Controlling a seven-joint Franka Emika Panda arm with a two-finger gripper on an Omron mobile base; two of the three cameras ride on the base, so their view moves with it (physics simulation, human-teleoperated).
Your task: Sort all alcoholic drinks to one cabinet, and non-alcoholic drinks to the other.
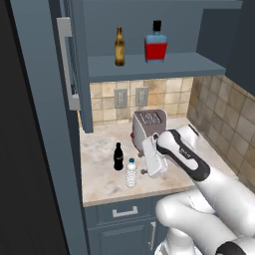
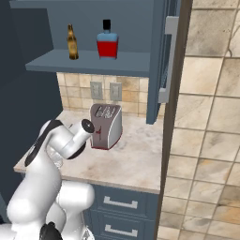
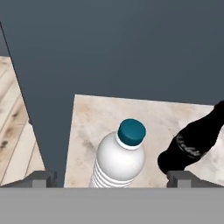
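Note:
On the open cabinet's shelf stand the alcoholic drinks: a slim amber beer bottle and a squat red bottle. The non-alcoholic drinks stand on the counter: a clear water bottle with a teal cap near the front edge, and a black cola bottle just behind it. My gripper is open, close to the right of the water bottle. In the hand view the water bottle sits between my spread fingertips, with the cola bottle to its right.
A silver toaster stands right behind my hand. The cabinet door hangs open over the counter's left end. Drawers sit under the marble counter. A tiled wall closes the right side.

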